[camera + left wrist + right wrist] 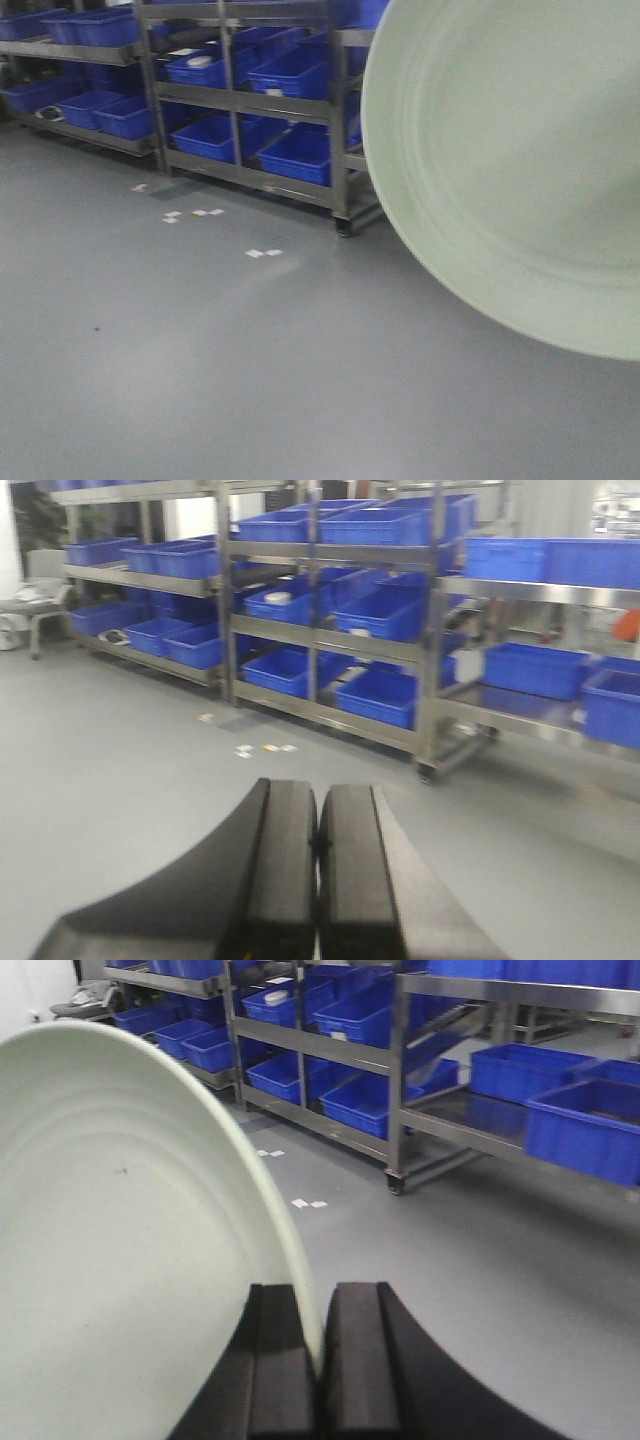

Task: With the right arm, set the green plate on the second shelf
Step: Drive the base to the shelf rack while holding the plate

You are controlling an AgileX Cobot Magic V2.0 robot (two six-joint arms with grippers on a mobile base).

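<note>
The green plate (500, 170) fills the right side of the front view, held up on edge and tilted, close to the camera. In the right wrist view its pale face (120, 1240) covers the left half. My right gripper (320, 1300) is shut on its rim, one black finger on each side. My left gripper (318, 795) is shut with nothing between its fingers and hangs over the grey floor. Steel racks (400, 1060) with several tiers stand across the floor, well away from the plate. Which tier is the second shelf I cannot tell.
Blue plastic bins (290, 70) fill most rack tiers (430, 630). Small paper scraps (262, 253) lie on the grey floor (200, 380) in front of the racks. A rack caster (394, 1186) stands at the rack's near corner. A grey cart or chair (30, 605) stands at far left.
</note>
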